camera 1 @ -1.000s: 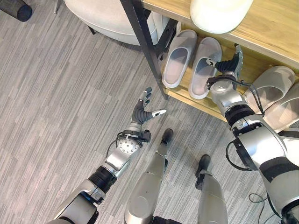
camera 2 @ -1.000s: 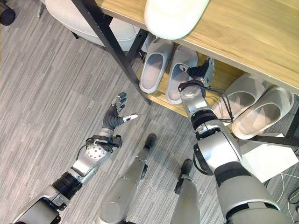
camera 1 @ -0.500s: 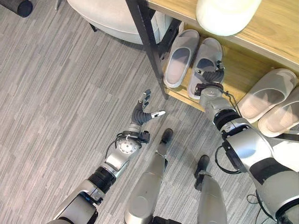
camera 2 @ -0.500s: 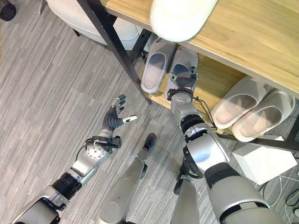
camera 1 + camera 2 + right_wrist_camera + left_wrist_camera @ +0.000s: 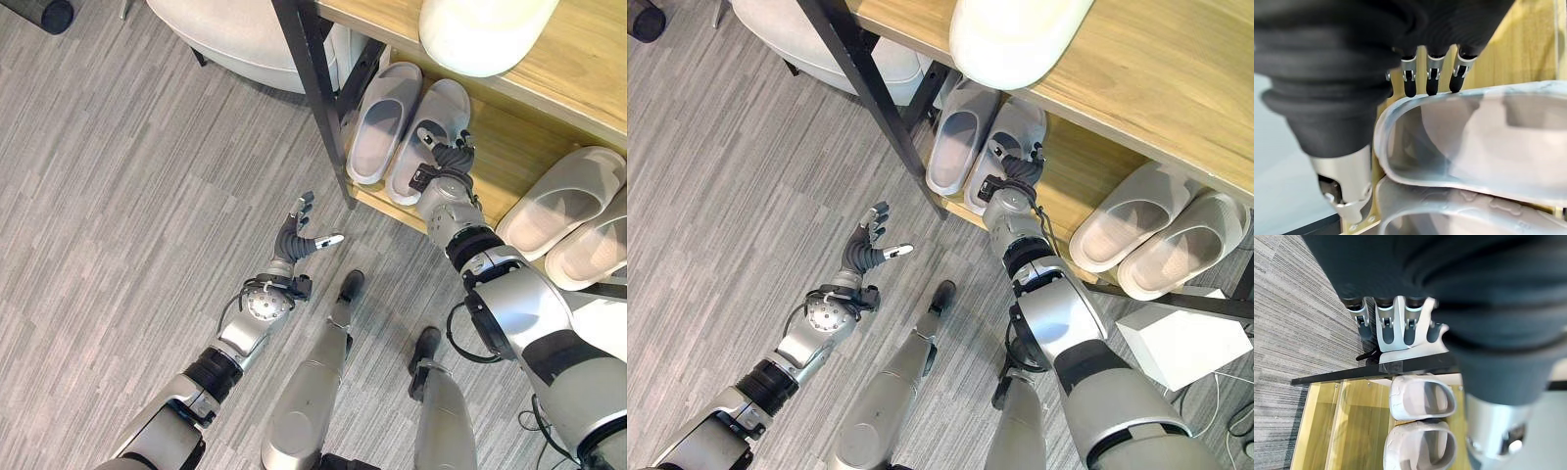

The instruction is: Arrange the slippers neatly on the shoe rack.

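right hand [image 5: 443, 164] reaches onto the lower shelf of the shoe rack [image 5: 509, 171] and is at the middle of a grey slipper [image 5: 427, 127]; in its wrist view the fingers [image 5: 1432, 78] run straight along the slipper's edge, relaxed rather than curled round it. just beside that slipper, on the side away from the hand's arm, lies its mate [image 5: 381, 119], the two touching and parallel. further along the shelf, past the arm, sits a second pair of slippers [image 5: 573, 211]. above the hand, on the top board, stands a white rounded object [image 5: 482, 29]. left hand [image 5: 297, 239] hangs over the grey floor [image 5: 127, 196], well apart from the rack, fingers spread and holding nothing.
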Motion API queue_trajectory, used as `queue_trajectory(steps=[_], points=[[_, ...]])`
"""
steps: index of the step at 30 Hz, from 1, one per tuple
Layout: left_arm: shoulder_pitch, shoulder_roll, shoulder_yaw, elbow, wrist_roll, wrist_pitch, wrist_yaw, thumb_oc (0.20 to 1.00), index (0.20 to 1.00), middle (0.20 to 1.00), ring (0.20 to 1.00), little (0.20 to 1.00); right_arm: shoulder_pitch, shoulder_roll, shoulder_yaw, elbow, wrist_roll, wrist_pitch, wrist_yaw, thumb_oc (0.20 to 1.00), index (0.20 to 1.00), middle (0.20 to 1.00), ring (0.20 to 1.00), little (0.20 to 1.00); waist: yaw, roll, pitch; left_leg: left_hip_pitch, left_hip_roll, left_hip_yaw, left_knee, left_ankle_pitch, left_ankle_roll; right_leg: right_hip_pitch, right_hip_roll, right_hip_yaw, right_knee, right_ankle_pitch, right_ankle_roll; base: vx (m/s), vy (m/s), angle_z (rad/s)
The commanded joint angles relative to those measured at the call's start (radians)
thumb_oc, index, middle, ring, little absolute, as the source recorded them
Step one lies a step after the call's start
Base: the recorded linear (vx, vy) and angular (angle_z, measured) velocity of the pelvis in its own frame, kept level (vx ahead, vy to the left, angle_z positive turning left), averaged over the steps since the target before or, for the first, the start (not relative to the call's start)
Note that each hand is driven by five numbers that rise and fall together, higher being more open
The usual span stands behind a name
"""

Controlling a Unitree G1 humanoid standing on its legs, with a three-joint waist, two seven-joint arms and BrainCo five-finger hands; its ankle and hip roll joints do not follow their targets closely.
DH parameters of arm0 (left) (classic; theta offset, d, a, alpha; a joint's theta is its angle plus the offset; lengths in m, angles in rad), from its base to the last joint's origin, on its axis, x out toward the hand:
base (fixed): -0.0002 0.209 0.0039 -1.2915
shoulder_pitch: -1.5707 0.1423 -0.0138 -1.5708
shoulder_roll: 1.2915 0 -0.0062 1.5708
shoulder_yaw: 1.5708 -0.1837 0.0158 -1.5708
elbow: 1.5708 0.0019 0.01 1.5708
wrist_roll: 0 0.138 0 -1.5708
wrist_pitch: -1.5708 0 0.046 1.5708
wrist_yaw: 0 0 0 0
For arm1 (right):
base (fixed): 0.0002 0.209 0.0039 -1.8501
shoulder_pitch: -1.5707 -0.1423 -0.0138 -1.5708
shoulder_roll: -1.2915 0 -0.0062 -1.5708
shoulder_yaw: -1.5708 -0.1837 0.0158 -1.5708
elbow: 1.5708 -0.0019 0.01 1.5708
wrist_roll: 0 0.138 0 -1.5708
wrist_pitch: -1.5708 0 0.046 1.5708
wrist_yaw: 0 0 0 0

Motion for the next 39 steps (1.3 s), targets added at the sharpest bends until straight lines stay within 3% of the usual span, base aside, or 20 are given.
queue_trajectory(steps=[1,9,16,19,20,25,31,35,39], points=[[-0.021,-0.007,0.042,0.003,0.047,-0.015,-0.006,1.0,1.0,1.0,1.0,1.0,0.072,-0.012,-0.008,-0.221,-0.119,-0.055,0.003,1.0,1.0,1.0,1.0,1.0,0.004,-0.061,0.026,0.045,0.004,-0.004,0.029,-0.127,0.024,0.265,0.044,0.025,-0.193,0.011,-0.021,0.0,-0.008,-0.14],[0.066,0.007,0.082,0.031,0.062,0.003,-0.031,1.0,1.0,1.0,1.0,1.0,0.305,-0.03,-0.024,-0.371,-0.245,-0.012,0.039,1.0,1.0,1.0,1.0,1.0,-0.05,-0.089,-0.021,0.123,0.042,0.025,-0.029,-0.107,0.018,0.31,0.051,0.035,-0.244,0.032,-0.022,0.02,-0.02,-0.16],[0.161,0.024,0.139,0.07,0.062,0.016,-0.112,1.0,1.0,1.0,1.0,1.0,0.555,-0.016,0.054,-0.46,-0.341,0.024,0.211,1.0,1.0,1.0,1.0,1.0,-0.119,-0.107,-0.114,0.248,0.079,0.062,-0.101,-0.086,0.016,0.367,0.053,0.065,-0.289,0.067,-0.022,0.06,-0.04,-0.19],[0.195,0.04,0.141,0.055,0.067,0.01,-0.16,1.0,1.0,1.0,1.0,1.0,0.665,-0.042,0.091,-0.549,-0.391,0.02,0.292,1.0,1.0,1.0,1.0,1.0,-0.141,-0.105,-0.144,0.283,0.088,0.074,-0.134,-0.076,0.016,0.382,0.053,0.069,-0.305,0.077,-0.018,0.07,-0.001,-0.1],[0.223,0.082,0.139,0.041,0.096,0.007,-0.218,1.0,1.0,1.0,1.0,1.0,0.779,-0.103,0.11,-0.635,-0.426,0.01,0.383,1.0,1.0,1.0,1.0,1.0,-0.162,-0.1,-0.172,0.314,0.094,0.083,-0.163,-0.066,0.011,0.399,0.051,0.066,-0.321,0.083,-0.015,0.08,-0.002,-0.13],[0.265,0.187,0.072,0.002,0.266,0.001,-0.36,1.0,1.0,1.0,1.0,1.0,1.071,-0.2,0.058,-0.746,-0.474,-0.009,0.544,1.0,1.0,1.0,1.0,1.0,-0.236,-0.082,-0.243,0.396,0.107,0.114,-0.21,-0.066,0.003,0.441,0.047,0.075,-0.347,0.089,-0.005,0.11,0.042,-0.06],[0.182,0.25,-0.091,-0.158,0.23,-0.005,-0.525,1.0,1.0,1.0,1.0,1.0,1.216,-0.198,0.015,-0.674,-0.494,0.007,0.584,1.0,1.0,1.0,1.0,1.0,-0.302,-0.064,-0.297,0.462,0.115,0.155,-0.228,-0.084,0.008,0.456,0.049,0.115,-0.344,0.088,0.002,0.07,0.025,-0.19],[0.04,0.209,-0.183,-0.293,0.084,0.008,-0.564,1.0,1.0,1.0,1.0,1.0,1.221,-0.183,0.03,-0.647,-0.512,0.015,0.567,1.0,1.0,1.0,1.0,1.0,-0.334,-0.058,-0.316,0.486,0.122,0.18,-0.238,-0.089,0.009,0.455,0.056,0.143,-0.348,0.091,0.005,0.03,-0.003,-0.22],[-0.06,0.131,-0.176,-0.297,0.016,-0.005,-0.514,1.0,1.0,1.0,1.0,1.0,1.22,-0.178,0.039,-0.666,-0.503,0.014,0.558,1.0,1.0,1.0,1.0,1.0,-0.347,-0.059,-0.321,0.497,0.125,0.199,-0.24,-0.092,0.007,0.455,0.059,0.164,-0.354,0.094,0.005,0.01,-0.01,-0.26]])
